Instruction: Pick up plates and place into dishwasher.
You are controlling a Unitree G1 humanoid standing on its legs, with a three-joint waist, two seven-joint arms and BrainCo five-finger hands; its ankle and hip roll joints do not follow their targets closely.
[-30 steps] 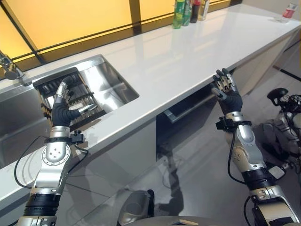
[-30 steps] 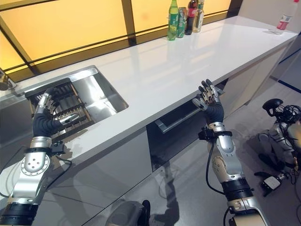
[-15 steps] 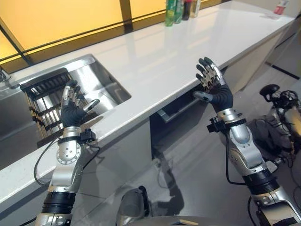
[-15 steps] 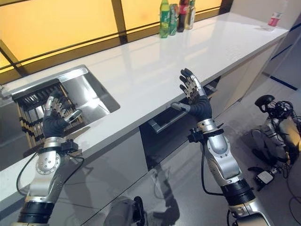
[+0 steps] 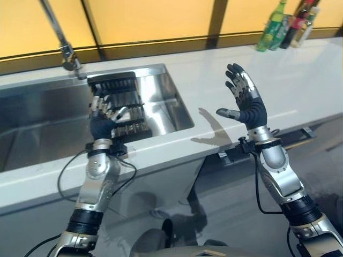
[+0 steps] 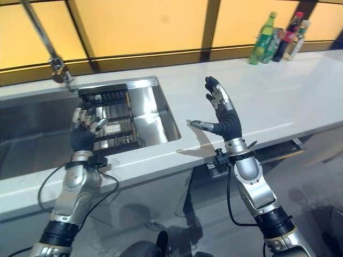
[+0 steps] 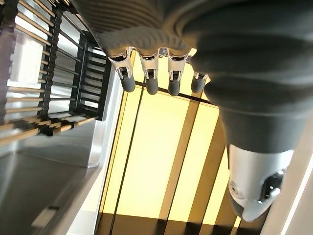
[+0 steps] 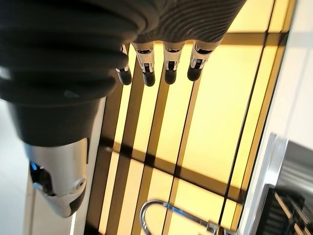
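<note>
A steel sink was set into the white counter, and a faucet rose behind it against the yellow window panes. Inside the right part of the sink stood a dark dish rack with rows of upright tines; whether any plate stood among the tines could not be told. The left hand was raised over the front edge of the sink, above the rack, with its fingers straight and relaxed and nothing between them. The rack was below the fingers, apart from them.

Further right, the right hand was lifted above the bare counter, palm turned toward the left, the fingers stretched upward and the thumb spread sideways, also holding nothing. It was well apart from the rack. Below the counter edge, near the right forearm, a dark opening with a pale handle bar was visible; it seemed to be the dishwasher front. At the far right of the counter, by the window, stood a green bottle and other bottles close together
</note>
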